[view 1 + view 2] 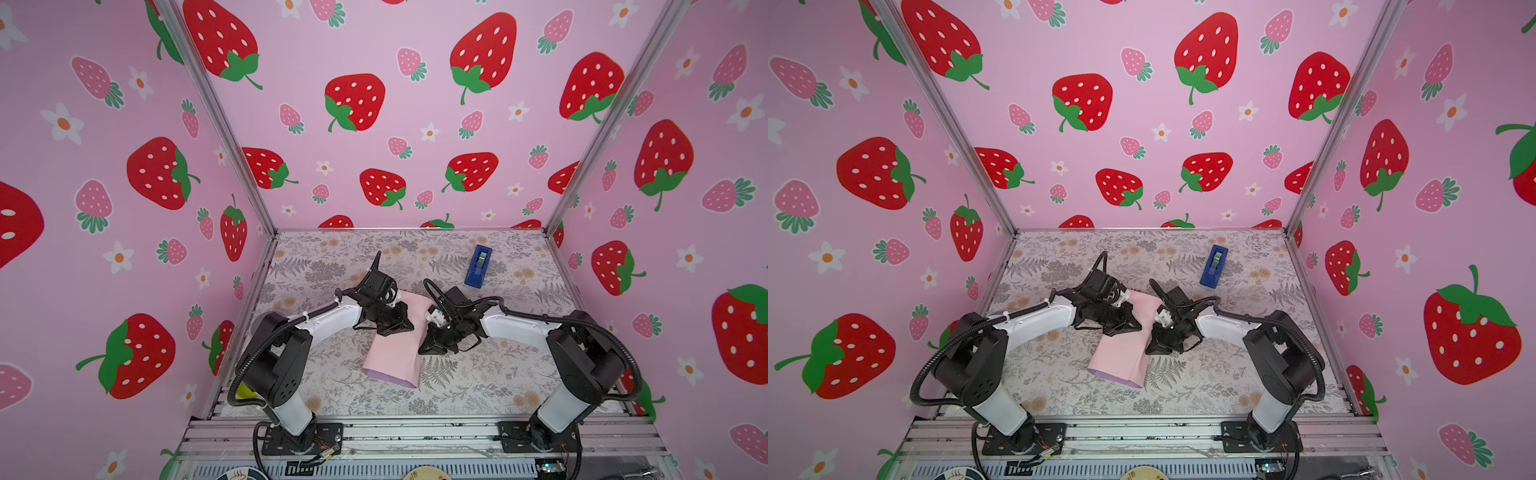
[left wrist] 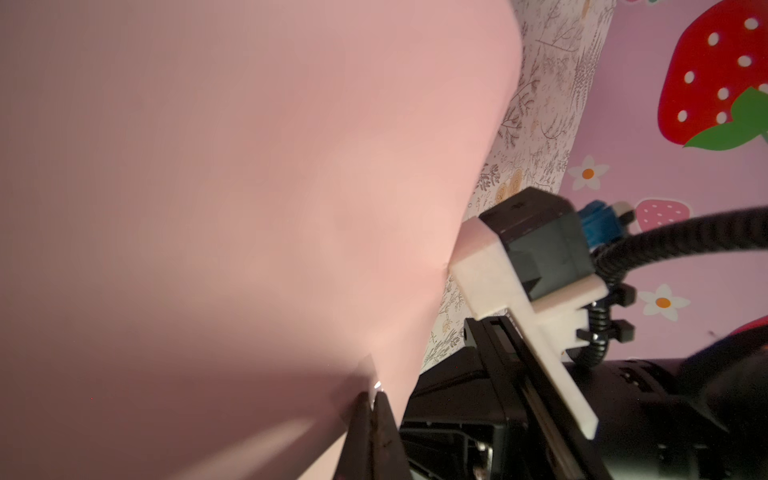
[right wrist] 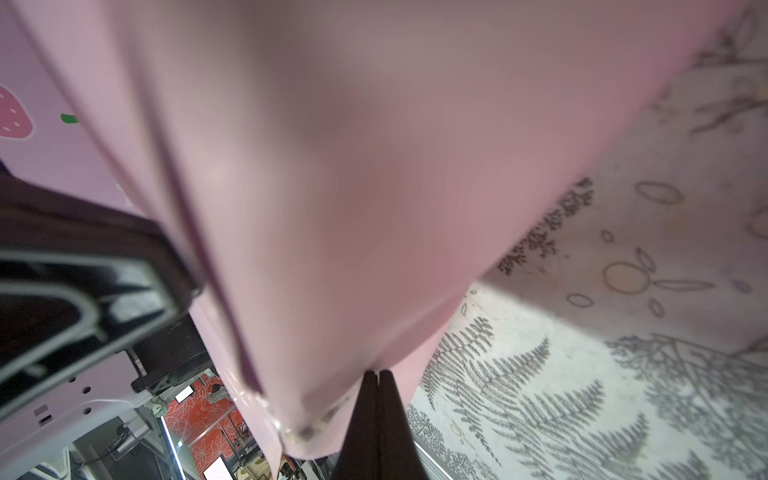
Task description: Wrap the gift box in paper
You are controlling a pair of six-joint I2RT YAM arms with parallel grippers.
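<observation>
The paper (image 1: 395, 353) (image 1: 1121, 353) is folded into a raised bundle mid-table, pale pink face outward, with a lilac strip along its near edge. The gift box is hidden under it. My left gripper (image 1: 409, 326) (image 1: 1136, 326) is shut, its tips on top of the bundle, toward its right edge; in the left wrist view its tips (image 2: 376, 395) touch the pink paper (image 2: 249, 208) beside a small clear tape piece (image 2: 370, 368). My right gripper (image 1: 424, 349) (image 1: 1150, 349) is shut against the right side; its tips (image 3: 377, 374) meet the paper (image 3: 374, 166).
A blue tape dispenser (image 1: 478, 266) (image 1: 1213, 266) lies at the back right on the floral table cover (image 1: 478, 374). Strawberry-print walls close in three sides. A metal rail (image 1: 415, 432) with both arm bases runs along the front edge.
</observation>
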